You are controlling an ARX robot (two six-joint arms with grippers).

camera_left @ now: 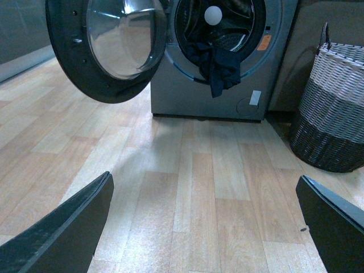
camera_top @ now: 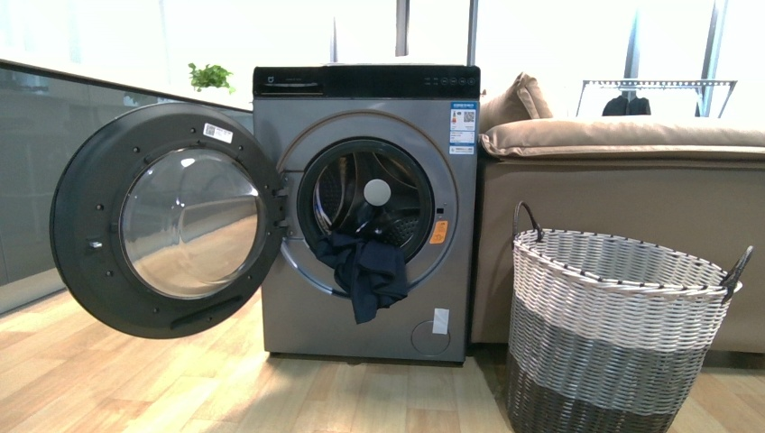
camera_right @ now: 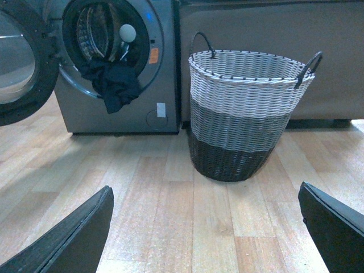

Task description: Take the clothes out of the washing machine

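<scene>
The grey washing machine [camera_top: 365,207] stands ahead with its round door [camera_top: 167,221] swung open to the left. Dark navy clothes [camera_top: 365,271] hang out of the drum mouth over the lower rim; they also show in the left wrist view [camera_left: 216,62] and the right wrist view [camera_right: 114,85]. Neither arm shows in the front view. My left gripper [camera_left: 207,224] is open over bare wooden floor, well short of the machine. My right gripper [camera_right: 207,227] is open too, over the floor in front of the basket, with nothing between its fingers.
A grey-and-white woven basket [camera_top: 613,329] with dark handles stands right of the machine, in front of a beige sofa [camera_top: 622,180]. The open door juts out over the floor on the left. A grey wall panel [camera_top: 54,162] runs along the far left.
</scene>
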